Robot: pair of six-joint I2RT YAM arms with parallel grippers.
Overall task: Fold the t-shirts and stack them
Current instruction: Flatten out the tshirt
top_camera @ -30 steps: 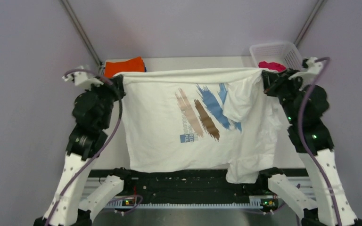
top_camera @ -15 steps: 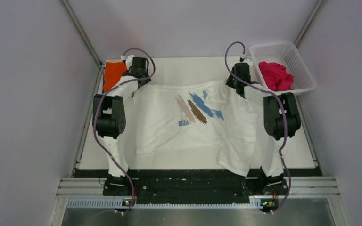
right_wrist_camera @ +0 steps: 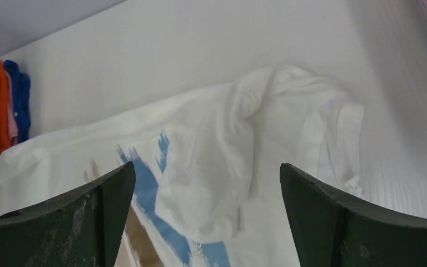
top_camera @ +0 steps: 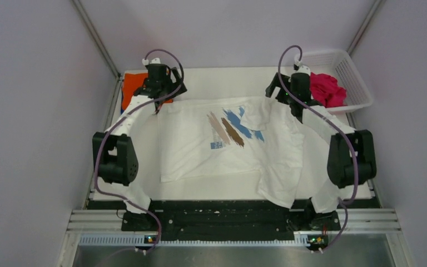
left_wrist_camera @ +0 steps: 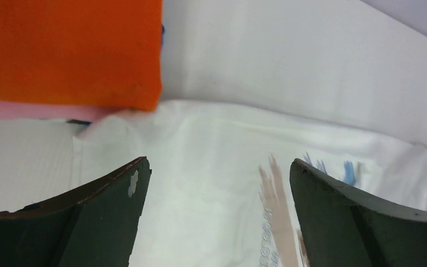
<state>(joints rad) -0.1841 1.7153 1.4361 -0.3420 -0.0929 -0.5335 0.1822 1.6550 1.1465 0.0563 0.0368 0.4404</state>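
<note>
**Printed shirt spread flat, both jaws parted**

The table is largely covered by the white printed t-shirt, which reaches the near edge. A magenta shirt is contained in the basket. An orange shirt is stacked far-left. The left gripper and right gripper are spread wide above the far hem.

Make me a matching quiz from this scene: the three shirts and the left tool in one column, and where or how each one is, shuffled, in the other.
Column one:
1. white printed t-shirt
2. orange t-shirt
3. magenta t-shirt
4. left tool

Column two:
A. in the white basket
B. open, over the printed shirt's far edge
C. spread across the table
D. folded, at the far left corner

Pairs: 1-C, 2-D, 3-A, 4-B
</note>
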